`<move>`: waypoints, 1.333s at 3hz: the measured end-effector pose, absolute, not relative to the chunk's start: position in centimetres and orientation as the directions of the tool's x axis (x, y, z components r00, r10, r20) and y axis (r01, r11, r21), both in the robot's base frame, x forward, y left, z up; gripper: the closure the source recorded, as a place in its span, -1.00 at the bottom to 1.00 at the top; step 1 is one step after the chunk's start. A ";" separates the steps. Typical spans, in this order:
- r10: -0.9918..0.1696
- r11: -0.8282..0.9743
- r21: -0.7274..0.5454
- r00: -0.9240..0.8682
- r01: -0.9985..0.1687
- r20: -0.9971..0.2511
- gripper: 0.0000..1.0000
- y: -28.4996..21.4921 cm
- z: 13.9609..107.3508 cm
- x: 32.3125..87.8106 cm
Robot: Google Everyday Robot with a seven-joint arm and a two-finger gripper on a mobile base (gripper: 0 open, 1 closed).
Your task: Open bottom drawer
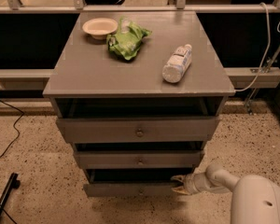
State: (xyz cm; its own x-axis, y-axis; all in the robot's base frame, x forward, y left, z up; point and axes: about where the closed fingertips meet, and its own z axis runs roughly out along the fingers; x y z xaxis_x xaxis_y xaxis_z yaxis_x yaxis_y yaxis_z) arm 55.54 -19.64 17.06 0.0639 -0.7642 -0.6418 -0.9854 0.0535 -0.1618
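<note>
Three grey drawers stack beneath one cabinet top, and the bottom drawer (130, 189) is the lowest and narrowest of them, close to the floor, with a small round knob (141, 189) at the middle of its shallow front. A dark gap shows above that front, so the drawer stands a little way out from the carcass. The gripper (179, 184) is at the right end of this front, level with its upper edge and touching or just beside it; it is partly open, but whether it has hold of the panel cannot be told. The pale arm (217, 178) reaches in from the lower right, where the robot's white body (261, 203) fills the corner. Above the bottom drawer sits the middle drawer (139, 160), then the widest top drawer (138, 130), each with its own knob and a dark gap over it. On the cabinet top (84, 76) a pale bowl (100, 27) stands at the back left, a crumpled green bag (128, 39) lies just beside it, and a clear plastic bottle (177, 63) lies on its side towards the right. The floor (32, 148) is speckled, with a black cable (11, 127) trailing at the left.
</note>
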 end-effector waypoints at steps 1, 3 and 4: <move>-0.764 0.054 -0.162 0.064 -0.985 -0.642 0.87 -19.6 17.1 55.5; -0.718 -0.009 -0.183 0.134 -0.983 -0.683 0.35 -19.9 19.2 53.7; -0.716 -0.011 -0.180 0.133 -0.984 -0.686 -0.12 -19.6 19.0 53.6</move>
